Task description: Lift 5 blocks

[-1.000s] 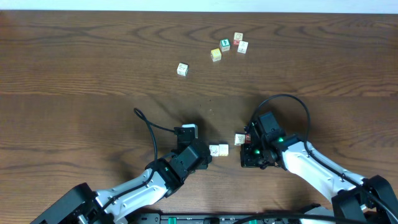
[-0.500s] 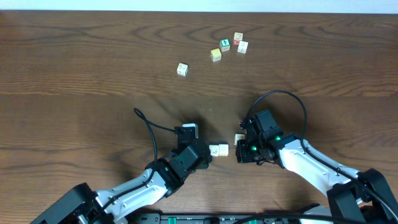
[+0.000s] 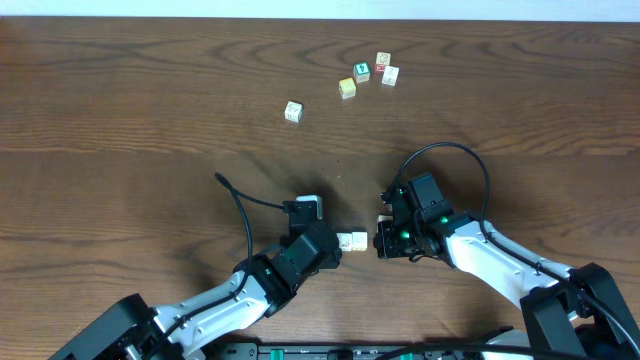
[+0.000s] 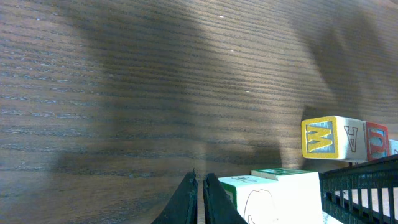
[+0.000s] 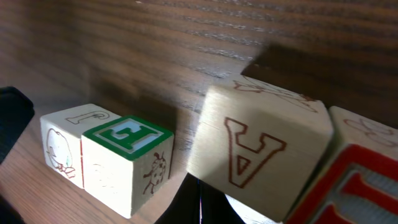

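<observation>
Where two blocks (image 3: 344, 241) touch, five blocks (image 3: 292, 111) lie beyond

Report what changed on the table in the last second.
The right gripper slid left across the brown wooden table, closing the gap to the two pale wooden cubes beside the left gripper. Both grippers stayed shut, the left one barely shifting, and the five far cubes did not move.

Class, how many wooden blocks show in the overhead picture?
8 blocks: four clustered far back, one alone to their left, two side by side by the left tool, one beside the right tool; more may hide beneath it.
</observation>
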You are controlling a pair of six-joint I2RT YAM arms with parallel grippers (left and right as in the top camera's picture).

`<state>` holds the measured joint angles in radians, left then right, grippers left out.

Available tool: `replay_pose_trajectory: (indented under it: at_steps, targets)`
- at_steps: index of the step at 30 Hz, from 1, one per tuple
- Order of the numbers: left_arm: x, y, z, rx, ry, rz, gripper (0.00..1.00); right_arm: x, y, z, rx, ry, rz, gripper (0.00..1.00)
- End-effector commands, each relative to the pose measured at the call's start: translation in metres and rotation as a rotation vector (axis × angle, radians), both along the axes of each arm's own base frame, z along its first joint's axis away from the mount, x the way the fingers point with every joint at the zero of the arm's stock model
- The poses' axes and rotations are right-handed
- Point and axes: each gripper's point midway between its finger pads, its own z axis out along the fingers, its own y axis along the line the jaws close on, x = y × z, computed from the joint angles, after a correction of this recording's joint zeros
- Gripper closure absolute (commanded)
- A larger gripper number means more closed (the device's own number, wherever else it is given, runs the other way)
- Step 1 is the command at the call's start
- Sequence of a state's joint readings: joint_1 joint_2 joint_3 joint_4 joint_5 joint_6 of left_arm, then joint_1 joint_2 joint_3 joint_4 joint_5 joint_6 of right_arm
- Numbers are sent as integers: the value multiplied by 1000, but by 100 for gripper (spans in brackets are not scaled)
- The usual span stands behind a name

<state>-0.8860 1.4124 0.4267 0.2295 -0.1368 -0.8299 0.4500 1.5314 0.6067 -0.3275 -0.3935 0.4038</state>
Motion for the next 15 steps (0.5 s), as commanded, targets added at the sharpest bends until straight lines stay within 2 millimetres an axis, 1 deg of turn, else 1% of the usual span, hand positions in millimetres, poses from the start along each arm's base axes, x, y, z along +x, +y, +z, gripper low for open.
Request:
replay_pose_trajectory:
  at_steps: [1, 6, 8, 12, 15]
  targets:
    - [-1, 3, -6, 26, 5, -7, 93, -3, 10, 2, 16, -9, 49, 99]
    - [-4, 7, -23, 66, 41, -8, 93, -4, 14, 3, 18, -12, 62, 99]
    - [-6, 3, -29, 59, 57, -23, 93, -4, 14, 3, 18, -13, 62, 99]
    - [-6, -10, -33, 10, 66, -54, 93, -4, 14, 3, 18, -15, 62, 99]
    - [-5, -12, -33, 0, 65, -55, 93, -4, 14, 3, 18, -16, 62, 99]
